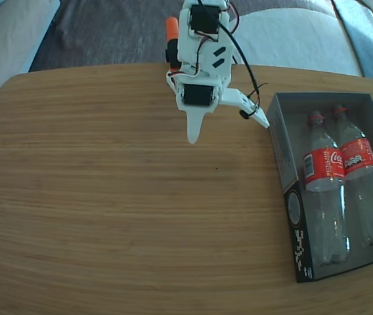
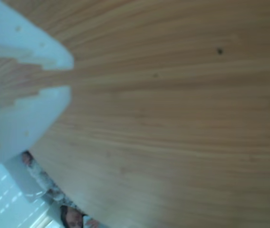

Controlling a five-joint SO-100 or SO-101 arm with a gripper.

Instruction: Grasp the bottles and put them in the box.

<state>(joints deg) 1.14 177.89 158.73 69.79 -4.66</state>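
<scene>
- In the fixed view both Coca-Cola bottles lie inside the box (image 1: 284, 151), at the right side of the wooden table (image 1: 108, 197).
- The left bottle (image 1: 323, 172) and the right bottle (image 1: 359, 164) lie side by side and touch or nearly touch each other along their length. Their red neck rings point to the far side and their bases to the near side.
- The red labels are around the middle part of each bottle.
- The box has a dark grey inside, and a black outer side with white print and a round mark faces left.
- The gripper (image 1: 229, 131) of the white arm is over the bare table, just left of the far left corner of the box. Its fingers are spread wide and hold nothing: one finger (image 1: 193, 131) points to the near side, the other finger (image 1: 252, 111) reaches toward the box.
- In the wrist view white, blurred gripper parts (image 2: 25, 95) show over the wood grain.
</scene>
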